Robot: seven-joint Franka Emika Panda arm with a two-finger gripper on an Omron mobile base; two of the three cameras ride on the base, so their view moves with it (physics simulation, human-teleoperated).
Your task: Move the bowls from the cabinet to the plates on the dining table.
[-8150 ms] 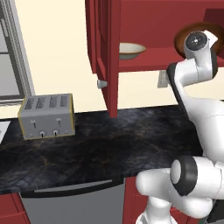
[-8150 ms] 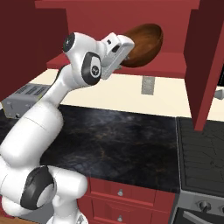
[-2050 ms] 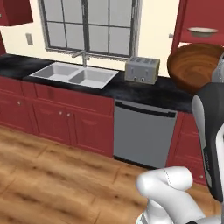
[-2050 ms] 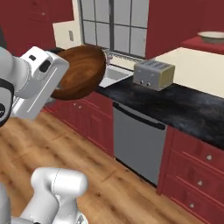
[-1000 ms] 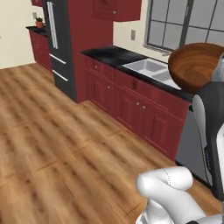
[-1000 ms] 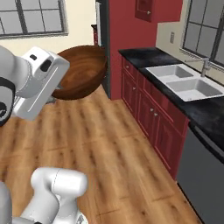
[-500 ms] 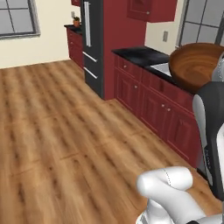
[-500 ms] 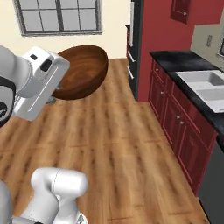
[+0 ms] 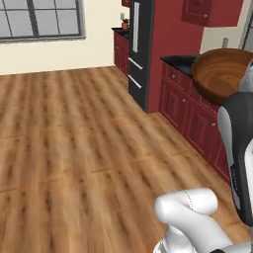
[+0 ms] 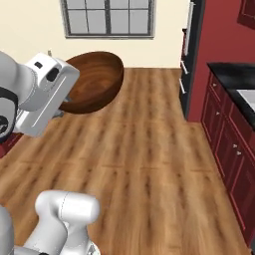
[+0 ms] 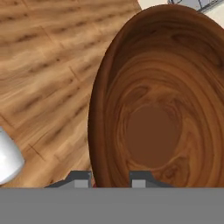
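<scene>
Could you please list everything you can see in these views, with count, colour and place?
bowl: one, dark brown wood, carried above the floor, its rim between the jaws.
wood floor: one, light brown planks, across the room.
base cabinets: one run, dark red, black counter on top, along the right.
refrigerator: one, black, at the far end of the cabinets.
window: one, grey frame, in the cream far wall.
gripper: one, jaws shut on the bowl's rim, shown in the hand view.
arm: one, white, left in the right base view.
</scene>
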